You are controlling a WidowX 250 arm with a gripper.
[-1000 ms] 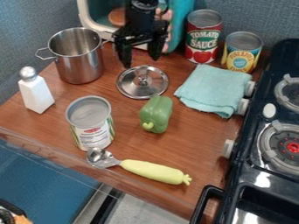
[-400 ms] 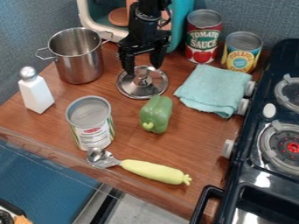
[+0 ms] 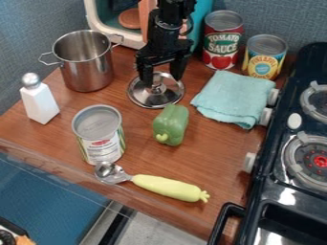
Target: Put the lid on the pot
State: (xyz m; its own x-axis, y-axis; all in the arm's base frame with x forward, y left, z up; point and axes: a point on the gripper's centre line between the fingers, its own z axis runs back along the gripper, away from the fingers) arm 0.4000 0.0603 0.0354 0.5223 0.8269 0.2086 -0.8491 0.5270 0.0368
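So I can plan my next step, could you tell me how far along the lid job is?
Only the approach looks nearly done: the gripper hangs over the lid, jaws open, nothing held. Gripping, lifting and setting it on the uncovered steel pot look left.

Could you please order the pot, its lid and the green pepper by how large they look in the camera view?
Largest to smallest:
1. Pot
2. Lid, partly behind the gripper
3. Green pepper

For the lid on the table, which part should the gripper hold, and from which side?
Probably best by the knob at the middle of the lid, coming from above: the lid lies flat with the knob standing up, so the open gripper could close on the knob's sides.
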